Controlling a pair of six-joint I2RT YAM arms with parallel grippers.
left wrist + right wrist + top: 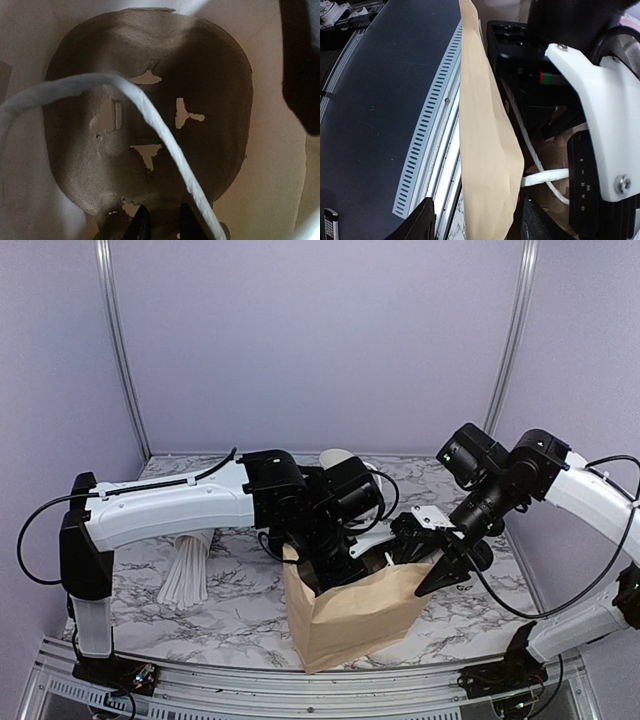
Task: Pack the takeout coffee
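No text, label or number can be read on the brown bag (350,625).

Bag (350,620) matt brown paper; tray (210,100) rough moulded pulp; tabletop (240,600) smooth marble-look.

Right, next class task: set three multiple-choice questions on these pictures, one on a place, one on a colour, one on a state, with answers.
1. Where does the left gripper reach?
A) beside the bag
B) inside the brown bag
C) behind the bag

2. What colour is the bag's rope handle?
A) white
B) red
C) black

3. How does the right gripper stand?
A) shut on the handle
B) shut on nothing
C) open, a finger either side of the bag's wall

Answers:
1 B: the top view shows the arm going down into the bag, above the pulp carrier.
2 A: the cord crossing the left wrist view is white.
3 C: the wall hangs between spread fingers.
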